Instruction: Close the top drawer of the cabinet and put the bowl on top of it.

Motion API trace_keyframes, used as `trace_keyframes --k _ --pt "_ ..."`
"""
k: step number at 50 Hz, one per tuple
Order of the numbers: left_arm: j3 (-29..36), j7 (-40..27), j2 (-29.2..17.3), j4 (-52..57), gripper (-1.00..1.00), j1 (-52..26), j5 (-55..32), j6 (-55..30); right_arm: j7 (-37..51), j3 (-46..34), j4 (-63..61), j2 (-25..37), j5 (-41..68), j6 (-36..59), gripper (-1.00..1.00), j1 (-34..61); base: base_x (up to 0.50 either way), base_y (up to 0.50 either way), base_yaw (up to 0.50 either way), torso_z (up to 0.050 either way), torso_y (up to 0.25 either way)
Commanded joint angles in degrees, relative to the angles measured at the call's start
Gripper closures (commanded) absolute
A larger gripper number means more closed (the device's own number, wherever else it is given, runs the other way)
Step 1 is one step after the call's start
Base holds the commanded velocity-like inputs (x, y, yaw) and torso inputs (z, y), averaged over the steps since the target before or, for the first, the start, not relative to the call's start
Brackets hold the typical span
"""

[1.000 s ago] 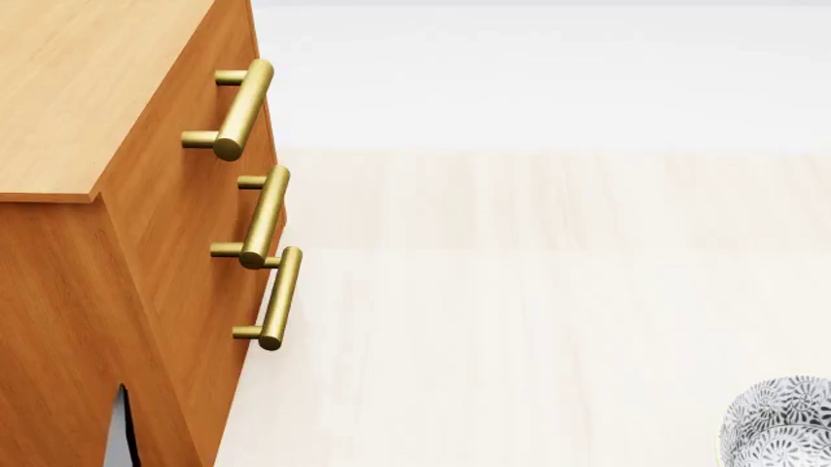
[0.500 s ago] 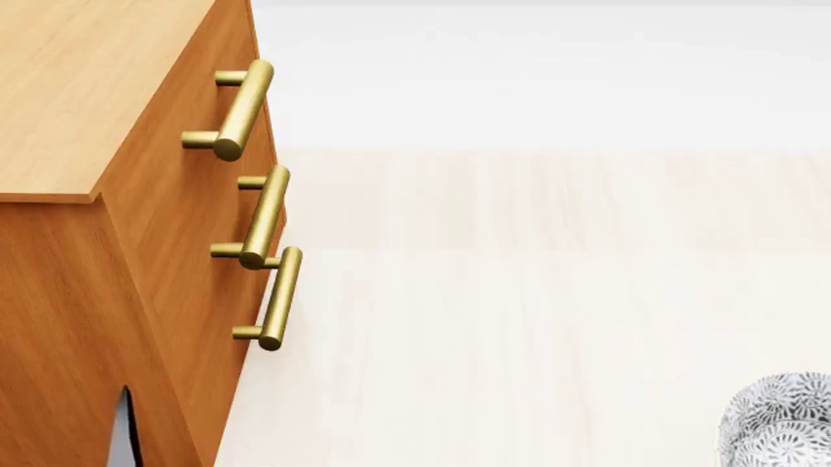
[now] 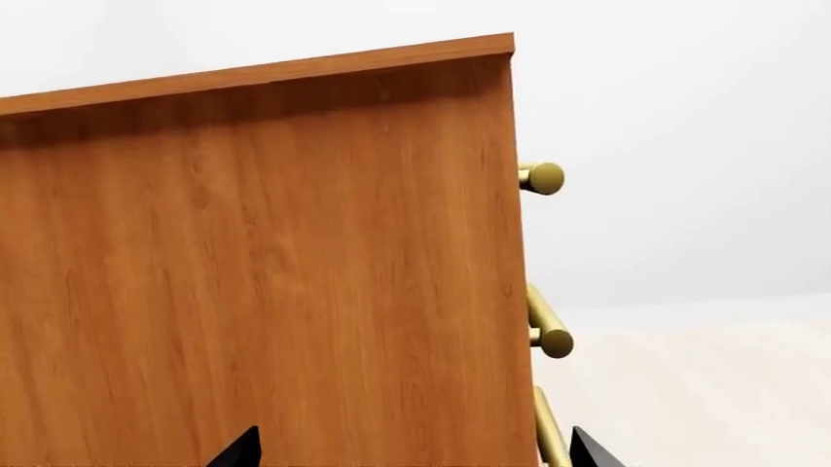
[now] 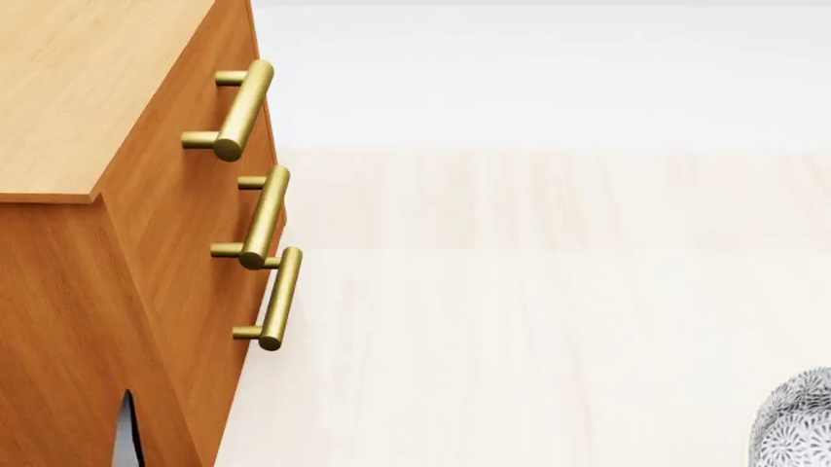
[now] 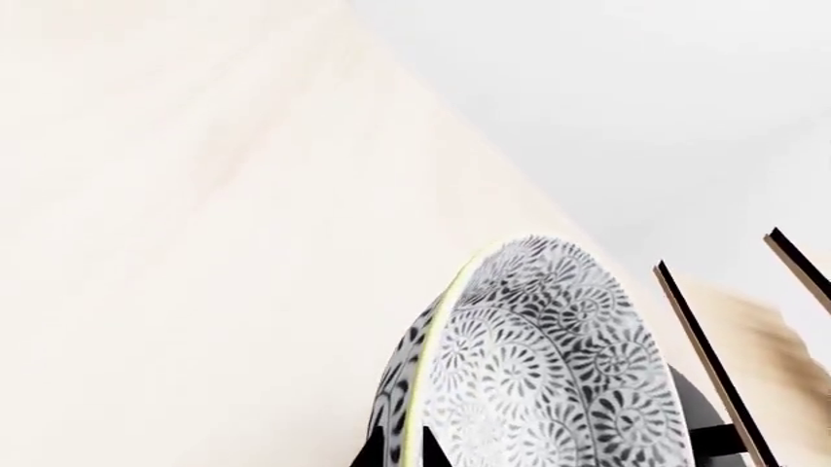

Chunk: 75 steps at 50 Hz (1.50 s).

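Gripping the bowl by its rim, right claw clamped; left claw spread open.

Head looks down at cabinet; left wrist close beside it.

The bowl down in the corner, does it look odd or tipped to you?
Yes. In the right wrist view the bowl stands on edge, its rim running up and down the picture, rather than sitting flat. The head view shows only a cut-off sliver of it. The cabinet looks tidy, its three handles in line, with nothing seen on its top.
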Motion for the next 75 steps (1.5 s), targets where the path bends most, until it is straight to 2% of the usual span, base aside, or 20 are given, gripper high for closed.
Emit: trace_keyframes --k 1,8,14,18,26,38,50,53,64,75 --pt "0.0 -0.12 0.11 -1.32 -1.0 -0.45 -0.16 0.48 0.4 2.37 -3.99 2.87 -0.01 -0.44 1.0 3.29 0.0 0.0 0.0 0.0 0.0" --pt "-0.03 -0.26 0.16 -1.52 -1.0 -0.72 -0.43 0.17 -0.32 5.39 -8.11 5.72 0.88 1.25 1.0 7.99 0.0 0.0 0.0 0.0 0.0" --pt "-0.08 0.21 0.09 -1.96 -1.0 -0.95 -1.13 0.72 -2.49 9.92 -12.45 7.74 4.6 7.87 1.0 15.42 0.0 0.0 0.0 0.0 0.0" --pt "-0.09 1.43 0.06 -2.75 -1.0 -1.42 -2.9 0.72 -3.68 13.26 -13.99 6.17 8.4 14.61 1.0 21.08 0.0 0.0 0.0 0.0 0.0" --pt "-0.32 1.95 -0.17 -3.31 -1.0 -1.48 -3.83 1.15 -5.08 19.12 -10.91 -3.34 16.66 26.87 1.0 31.96 0.0 0.0 0.0 0.008 0.199" --pt "-1.12 4.58 -0.52 -4.91 -1.0 -1.49 -7.56 3.45 -6.75 23.62 -3.92 -15.16 22.12 34.4 1.0 41.26 0.0 0.0 0.0 0.017 0.221" --pt "-0.88 5.03 -0.6 -4.43 -1.0 -2.18 -9.25 2.27 -9.58 26.54 5.72 -25.53 23.81 37.11 1.0 46.97 0.0 0.0 0.0 0.036 0.134" --pt "-1.2 5.01 -0.67 -4.68 -1.0 -2.3 -9.82 2.01 -11.01 26.2 9.89 -29.95 22.79 37.55 1.0 47.53 0.0 0.0 0.0 0.035 0.189" --pt "-1.95 5.26 -0.85 -5.68 -1.0 -2.94 -11.51 1.46 -16.19 26.5 21.92 -41.8 20.44 36.34 1.0 48.64 0.0 0.0 0.0 0.032 0.203" --pt "-2.48 5.15 -1.38 -5.28 -1.0 -2.86 -12.56 0.88 -20.11 27.62 29.43 -50.42 19.04 34.32 1.0 50.02 0.0 0.0 0.0 0.025 0.226"
